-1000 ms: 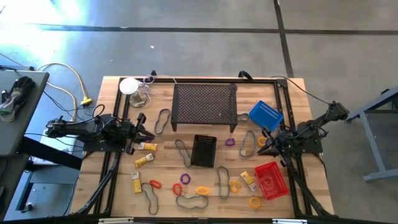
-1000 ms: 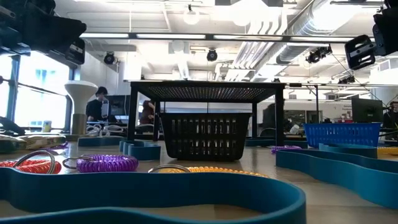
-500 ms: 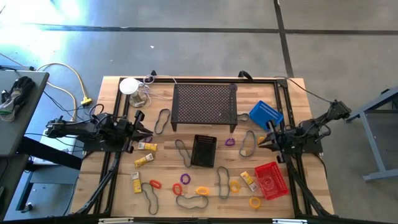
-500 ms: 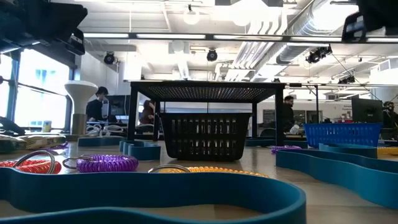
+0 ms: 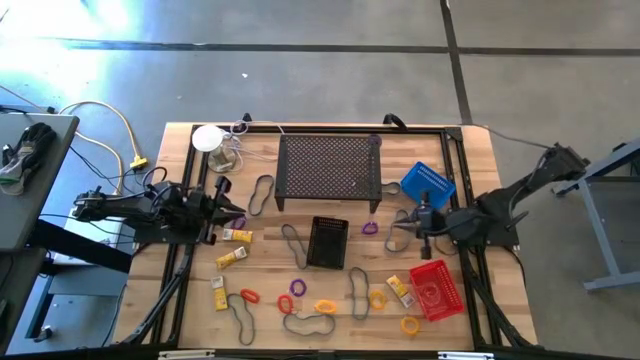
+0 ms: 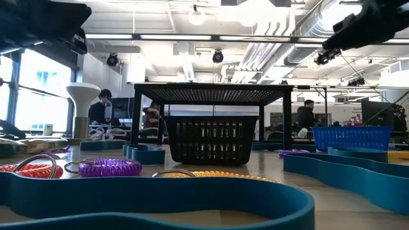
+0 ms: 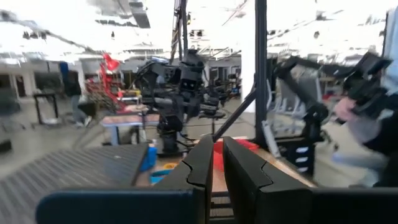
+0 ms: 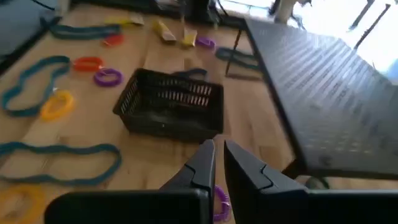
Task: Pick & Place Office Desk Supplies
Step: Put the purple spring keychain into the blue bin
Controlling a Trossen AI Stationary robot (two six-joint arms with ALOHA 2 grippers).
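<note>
High view: right gripper [image 5: 418,222], pinched closed and empty, should spread wide before dropping squarely over the purple ring [image 5: 369,228].

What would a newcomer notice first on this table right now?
The large black perforated stand at the table's far middle, with a small black basket just in front of it. Around them lie scattered coloured rings, yellow packets and band loops, with the blue basket and red basket on the right side.

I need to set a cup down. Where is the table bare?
Bare wood lies behind the blue basket, and along the far right edge beside the blue basket. The near centre is crowded with rings and loops.
</note>
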